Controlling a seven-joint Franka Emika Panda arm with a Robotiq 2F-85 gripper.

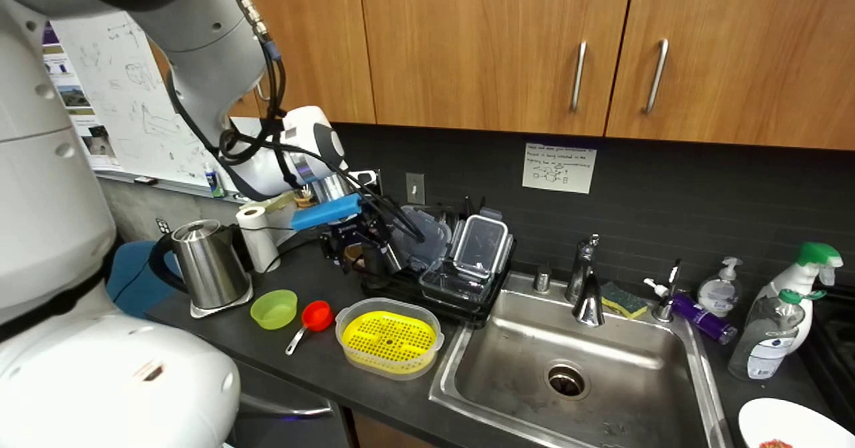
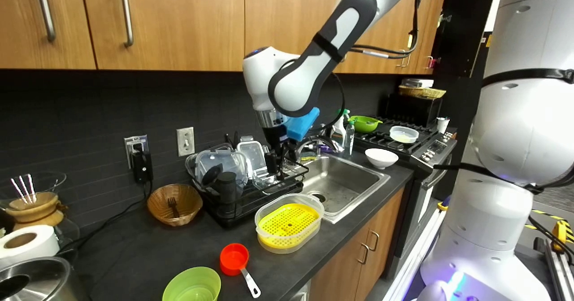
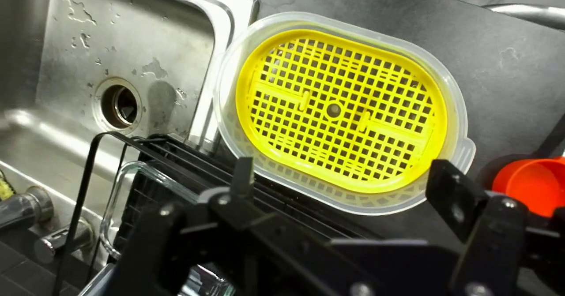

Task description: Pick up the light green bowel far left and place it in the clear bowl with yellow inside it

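At the left of your bench (image 1: 320, 371), in an exterior view, the steel kettle (image 1: 212, 268) stands upright, with the paper towel roll (image 1: 259, 241) just behind it. To the right of the kettle you have the light green bowl (image 1: 274, 310), resting on the bench with its mouth up, and just beside it the red measuring cup (image 1: 317, 316), its pale handle (image 1: 296, 341) pointing toward the bench's front edge. Next along, near the cup, is the clear bowl (image 1: 419, 310), with the yellow perforated insert (image 1: 389, 336) seated inside it. Behind the clear bowl you face the black dish rack (image 1: 445, 307), loaded with clear containers (image 1: 482, 242); your fingers (image 3: 457, 201) hang near the rack, and in the wrist view they stand spread wide apart. Then comes the steel sink (image 1: 507, 364), its faucet (image 1: 588, 306) at the back and the sponge (image 1: 622, 300) lying just right of the faucet. Past the sink, at the far right, you see the spray bottle (image 1: 795, 281) with its green head (image 1: 818, 254), and in front of it the white bowl (image 1: 801, 422), partly cut off at the edge of view.
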